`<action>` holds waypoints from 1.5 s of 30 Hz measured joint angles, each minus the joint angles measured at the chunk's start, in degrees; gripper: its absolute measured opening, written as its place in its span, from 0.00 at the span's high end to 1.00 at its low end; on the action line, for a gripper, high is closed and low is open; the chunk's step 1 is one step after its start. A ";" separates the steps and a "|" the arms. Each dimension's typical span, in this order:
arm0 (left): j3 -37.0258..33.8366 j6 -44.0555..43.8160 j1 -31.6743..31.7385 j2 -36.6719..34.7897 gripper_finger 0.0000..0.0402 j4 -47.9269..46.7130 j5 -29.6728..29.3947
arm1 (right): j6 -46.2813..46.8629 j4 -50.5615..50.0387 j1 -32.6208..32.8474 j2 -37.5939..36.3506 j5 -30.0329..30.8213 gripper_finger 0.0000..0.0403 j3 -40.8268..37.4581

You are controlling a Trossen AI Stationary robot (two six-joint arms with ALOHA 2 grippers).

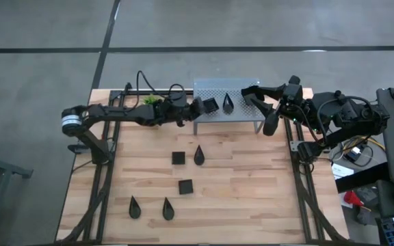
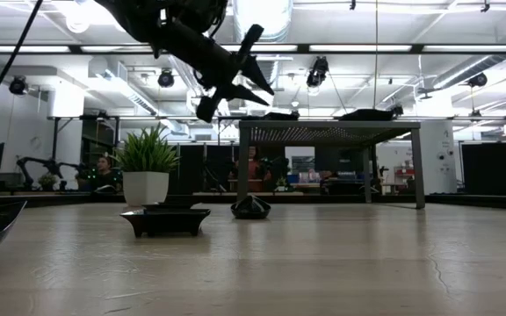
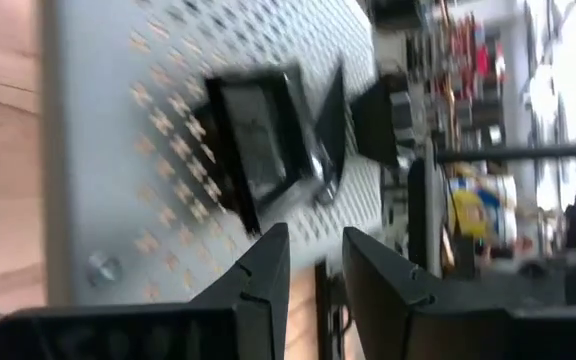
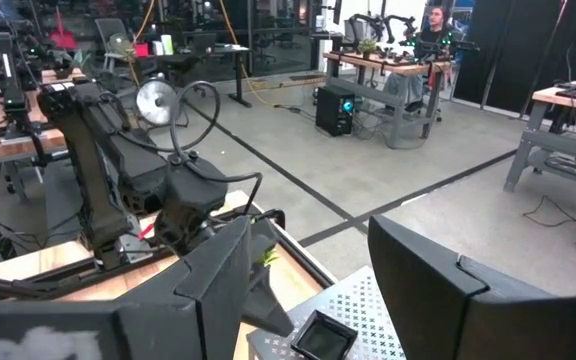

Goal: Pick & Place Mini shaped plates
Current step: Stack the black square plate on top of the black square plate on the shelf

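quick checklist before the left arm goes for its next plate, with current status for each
1. Square plate sits on the shelf: ok, it rests on the perforated top beside a teardrop plate.
2. Left gripper let go: ok, jaws apart with nothing between them, just off the square plate.
3. Plate lying flat: cannot tell; in the left wrist view it may lean on its neighbour.
4. Right gripper out of the way: not ok, it hangs open over the shelf's right half.
5. Plates left on the table: ok, five remain, the nearest a square and a teardrop.
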 joint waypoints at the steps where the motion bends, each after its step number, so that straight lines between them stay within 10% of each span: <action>1: 0.00 0.49 -0.22 -0.14 0.78 0.00 0.91 | 0.01 0.00 -0.02 0.00 0.00 0.50 0.00; 34: -0.99 1.48 -14.24 -9.07 0.78 -41.19 2.62 | -0.17 0.09 0.00 0.01 -0.02 0.50 0.00; 45: -11.18 -8.80 -17.24 -9.20 0.78 -38.21 3.60 | -0.40 0.11 0.00 0.00 -0.06 0.50 0.02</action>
